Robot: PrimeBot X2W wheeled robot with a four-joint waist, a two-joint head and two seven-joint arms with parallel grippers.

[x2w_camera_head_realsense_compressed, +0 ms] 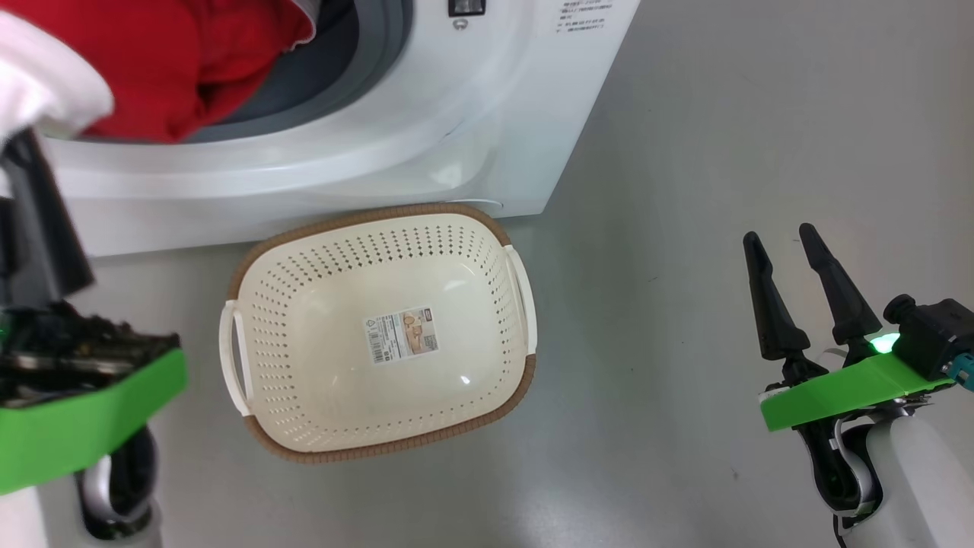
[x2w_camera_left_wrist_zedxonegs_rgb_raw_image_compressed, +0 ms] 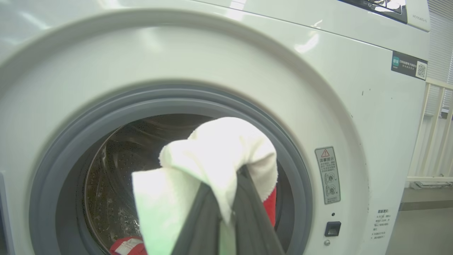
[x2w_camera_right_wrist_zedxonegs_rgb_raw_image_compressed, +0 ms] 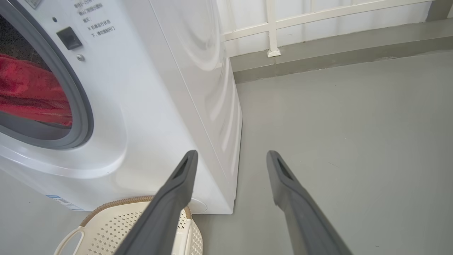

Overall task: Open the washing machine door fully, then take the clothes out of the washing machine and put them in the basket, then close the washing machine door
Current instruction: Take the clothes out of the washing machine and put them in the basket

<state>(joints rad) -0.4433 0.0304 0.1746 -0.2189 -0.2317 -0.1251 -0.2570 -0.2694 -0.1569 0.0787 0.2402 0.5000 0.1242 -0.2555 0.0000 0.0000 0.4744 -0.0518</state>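
The white washing machine [x2w_camera_head_realsense_compressed: 396, 144] stands with its round opening uncovered; the washing machine door is out of view. Red clothes [x2w_camera_head_realsense_compressed: 160, 68] with a white part bulge out over the grey gasket [x2w_camera_left_wrist_zedxonegs_rgb_raw_image_compressed: 53, 170]. My left gripper [x2w_camera_left_wrist_zedxonegs_rgb_raw_image_compressed: 228, 184] is shut on the white fold of the clothes [x2w_camera_left_wrist_zedxonegs_rgb_raw_image_compressed: 216, 152], just in front of the drum mouth. The cream basket [x2w_camera_head_realsense_compressed: 365, 455] sits on the floor right below the opening, holding nothing but its paper label. My right gripper [x2w_camera_head_realsense_compressed: 779, 234] hangs open over bare floor to the right of the basket [x2w_camera_right_wrist_zedxonegs_rgb_raw_image_compressed: 106, 230], with nothing between its fingers.
Grey floor [x2w_camera_head_realsense_compressed: 723, 137] stretches to the right of the machine and the basket. A white railing [x2w_camera_right_wrist_zedxonegs_rgb_raw_image_compressed: 272, 28] and a low wall run behind the machine's right side. A dark latch slot [x2w_camera_left_wrist_zedxonegs_rgb_raw_image_compressed: 332, 228] sits right of the opening.
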